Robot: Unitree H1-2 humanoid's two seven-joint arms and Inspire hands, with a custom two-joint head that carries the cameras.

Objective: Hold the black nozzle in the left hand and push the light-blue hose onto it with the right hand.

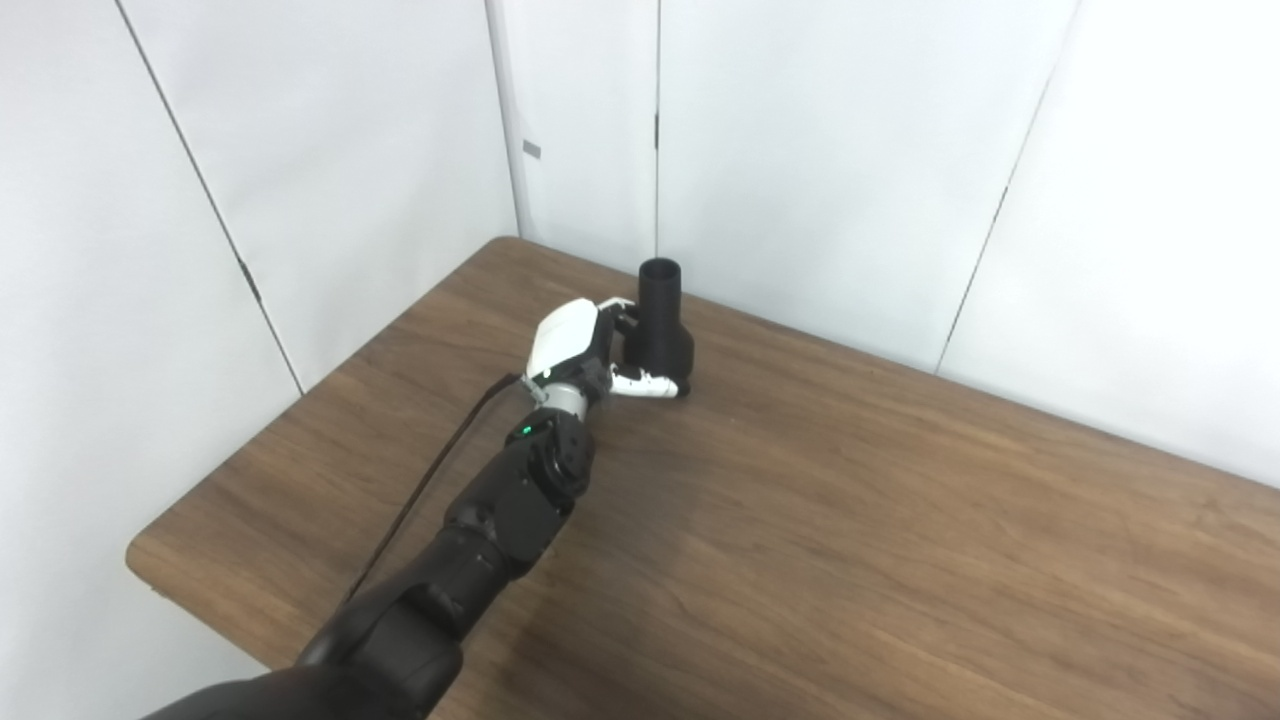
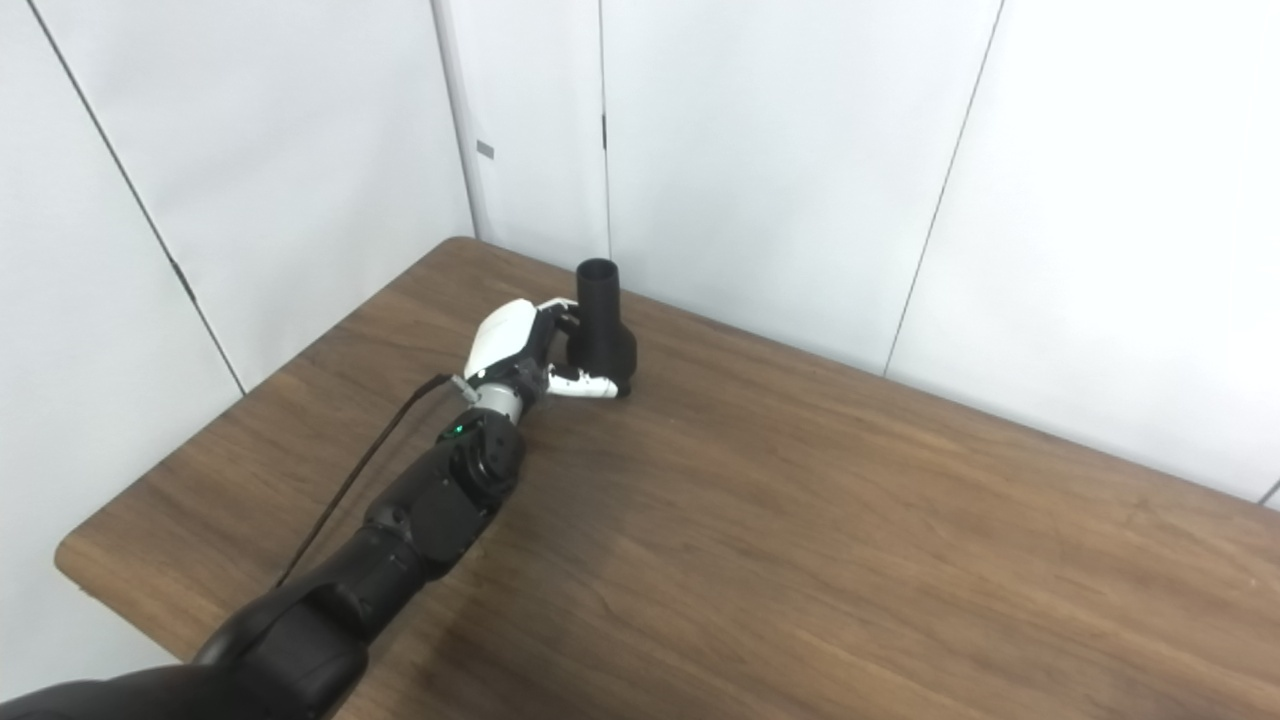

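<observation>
The black nozzle (image 1: pixel 661 327) stands upright on the wooden table (image 1: pixel 850 520) near its far edge, narrow open end up. My left hand (image 1: pixel 583 352) is against its left side at the wide base. The thumb (image 1: pixel 648 383) lies across the front of the base and the fingers reach around behind it, so the hand is closed on the nozzle. The nozzle still rests on the table. It also shows in the right eye view (image 2: pixel 601 328) with the left hand (image 2: pixel 520 350). No light-blue hose and no right hand are in view.
White wall panels (image 1: pixel 830 150) stand close behind the nozzle and along the table's left side. A black cable (image 1: pixel 440 470) runs along my left forearm. The table's left corner (image 1: pixel 140 555) is rounded.
</observation>
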